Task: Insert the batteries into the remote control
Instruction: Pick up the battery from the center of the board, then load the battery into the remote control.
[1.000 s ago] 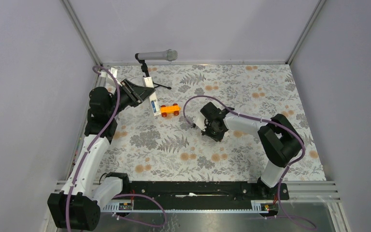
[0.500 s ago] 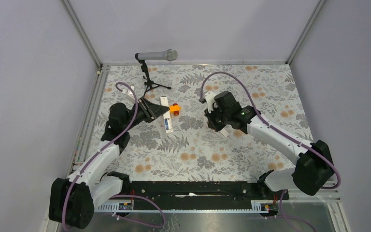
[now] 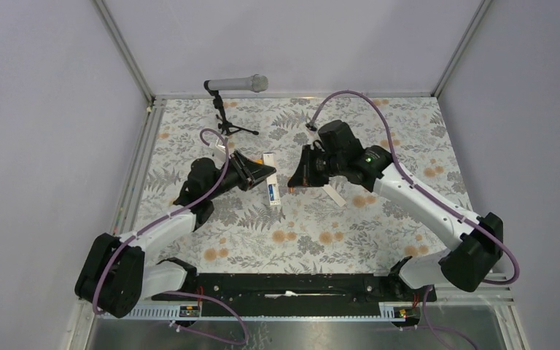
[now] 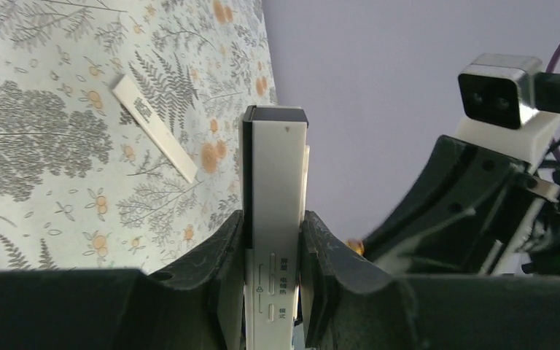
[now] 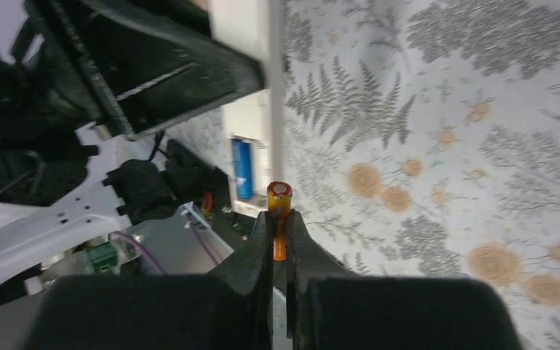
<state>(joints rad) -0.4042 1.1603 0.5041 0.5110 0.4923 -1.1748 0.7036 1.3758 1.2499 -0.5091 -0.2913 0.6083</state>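
Observation:
My left gripper [image 3: 265,177] is shut on the white remote control [image 3: 269,160] and holds it above the table's middle. In the left wrist view the remote [image 4: 273,175] stands up between the fingers [image 4: 222,251]. The blue battery [image 5: 242,168] sits in the remote's open compartment [image 5: 251,135]. My right gripper [image 3: 294,181] is shut on the orange battery [image 5: 278,208], just right of the remote and pointing at it. The flat white back cover [image 3: 333,195] lies on the table under the right arm; it also shows in the left wrist view [image 4: 153,127].
A grey microphone [image 3: 237,84] on a black tripod stands at the back left. The floral tablecloth [image 3: 379,138] is ringed by grey walls and a metal rail along the left side. The toy car is partly hidden behind the remote.
Both arms have come together over the middle. The left gripper carried the remote right and nearer. The right gripper swung left, bringing the orange battery beside the remote.

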